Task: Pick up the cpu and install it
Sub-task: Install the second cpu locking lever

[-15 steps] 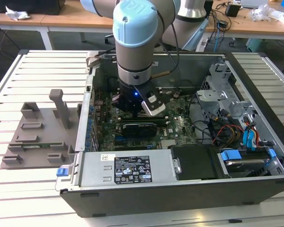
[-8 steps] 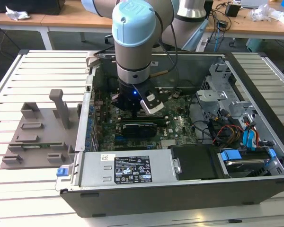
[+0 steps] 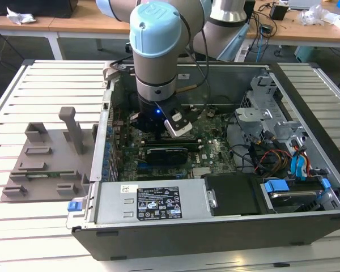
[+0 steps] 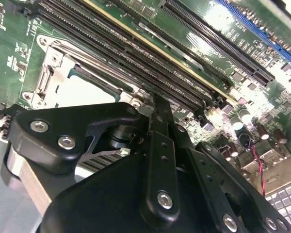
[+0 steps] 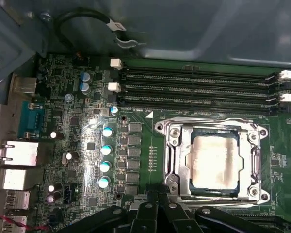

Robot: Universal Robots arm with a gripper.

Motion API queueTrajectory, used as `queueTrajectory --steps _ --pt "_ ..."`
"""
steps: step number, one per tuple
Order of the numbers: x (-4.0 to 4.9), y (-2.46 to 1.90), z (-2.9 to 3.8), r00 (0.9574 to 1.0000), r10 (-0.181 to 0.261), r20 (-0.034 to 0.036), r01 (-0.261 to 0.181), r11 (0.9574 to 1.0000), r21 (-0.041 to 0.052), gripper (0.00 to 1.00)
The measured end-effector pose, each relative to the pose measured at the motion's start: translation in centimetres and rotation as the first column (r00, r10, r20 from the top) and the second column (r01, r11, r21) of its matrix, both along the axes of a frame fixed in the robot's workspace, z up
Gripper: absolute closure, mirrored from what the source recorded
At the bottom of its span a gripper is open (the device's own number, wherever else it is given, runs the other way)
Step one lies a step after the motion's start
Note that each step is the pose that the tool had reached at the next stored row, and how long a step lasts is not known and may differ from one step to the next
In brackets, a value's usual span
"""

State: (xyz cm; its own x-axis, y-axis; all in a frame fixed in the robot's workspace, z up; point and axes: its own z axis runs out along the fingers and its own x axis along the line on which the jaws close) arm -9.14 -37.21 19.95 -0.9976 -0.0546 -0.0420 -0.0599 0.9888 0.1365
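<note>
The cpu (image 5: 215,161) is being seen seated inside the socket frame (image 5: 172,160); the gripper (image 5: 157,213), beside that frame, is being held clenched, empty.

Slatted table (image 3: 39,238): computer case (image 3: 215,226), grey holder (image 3: 45,164)

Arm (image 3: 158,51) reaches down into open computer case (image 3: 215,226); grey holder tray (image 3: 45,164) on slatted table (image 3: 22,243) beside case.
</note>
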Motion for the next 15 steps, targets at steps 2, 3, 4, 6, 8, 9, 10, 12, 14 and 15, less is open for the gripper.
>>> queueTrajectory --steps 2,3,4,6,8,9,10,12,14,15 --pt "0.0 0.01 0.02 1.0 0.005 0.0002 -0.005 1.0 0.0001 0.89" --pt "0.0 0.01 0.1 1.0 0.006 0.0003 -0.006 1.0 0.0001 0.89" --pt "0.01 0.05 0.26 1.0 0.008 0.0006 -0.008 1.0 0.0006 0.89" --pt "0.13 0.3 0.98 1.0 0.009 0.0001 -0.009 1.0 -0.0004 0.89" --pt "0.79 0.78 1.1 1.0 0.009 -0.0032 -0.009 0.9999 -0.0112 0.89" --pt "1.14 1.05 1.09 0.9999 0.009 -0.0054 -0.009 0.9998 -0.0183 0.89" --pt "1.59 1.38 1.11 0.9999 0.009 -0.009 -0.009 0.9995 -0.029 0.89" --pt "2.54 2.08 1.1 0.9998 0.009 -0.0166 -0.01 0.9985 -0.0535 0.89" --pt "3.59 2.78 1.1 0.9996 0.008 -0.0286 -0.011 0.997 -0.0769 0.89" --pt "3.81 2.91 1.1 0.9995 0.008 -0.0316 -0.011 0.9967 -0.0806 0.89"
